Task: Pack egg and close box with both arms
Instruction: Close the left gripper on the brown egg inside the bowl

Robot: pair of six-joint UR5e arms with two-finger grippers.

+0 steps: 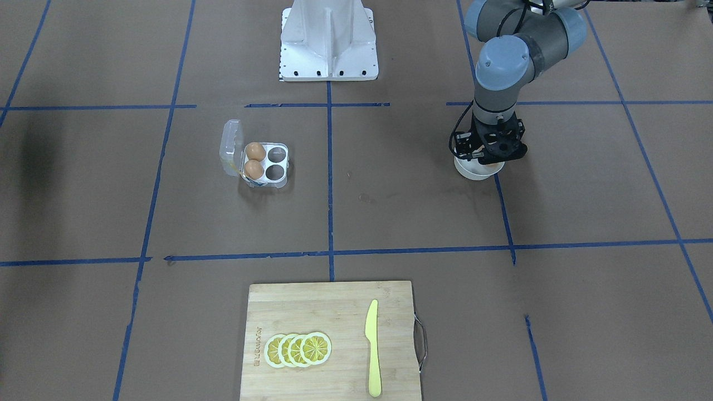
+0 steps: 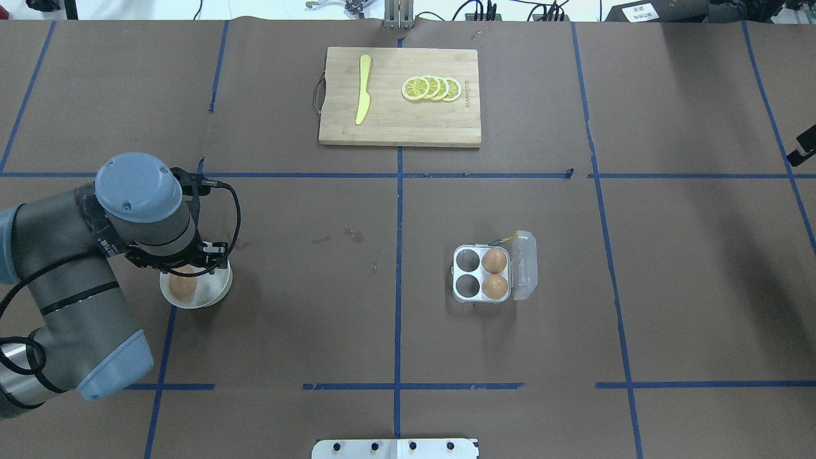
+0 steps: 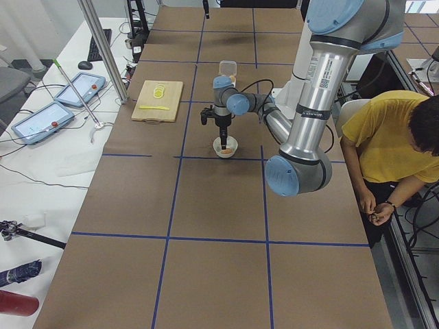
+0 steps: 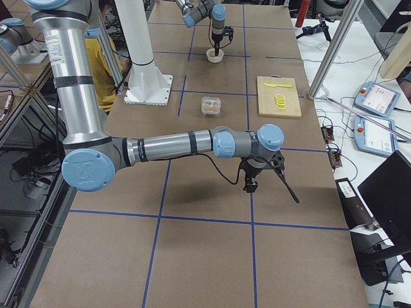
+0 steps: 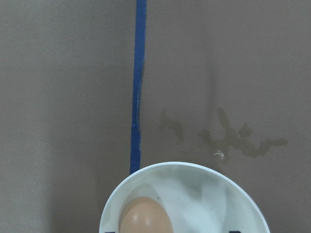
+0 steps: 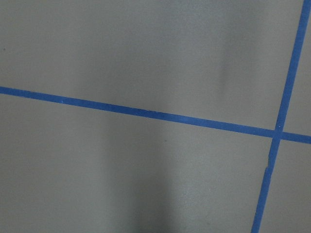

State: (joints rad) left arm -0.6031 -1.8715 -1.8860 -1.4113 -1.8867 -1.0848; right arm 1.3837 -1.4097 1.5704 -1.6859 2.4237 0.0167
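The brown egg [image 2: 183, 285] lies in a round white bowl [image 2: 215, 290] on my left side. It also shows in the left wrist view [image 5: 146, 216]. My left gripper [image 2: 185, 271] hangs straight down over the bowl, open, just above the egg and holding nothing. The clear box [image 2: 481, 274] sits right of centre with its lid [image 2: 526, 264] swung open. It has two brown eggs in the cells next to the lid and two empty cells. My right gripper [image 4: 249, 185] hovers low over bare table at the far right end; I cannot tell whether it is open.
A wooden cutting board [image 2: 398, 131] with a yellow knife [image 2: 363, 89] and lemon slices [image 2: 432, 88] lies at the far side. The robot's white base [image 1: 328, 42] stands at the near edge. A person in yellow [image 3: 384, 144] stands beside the table.
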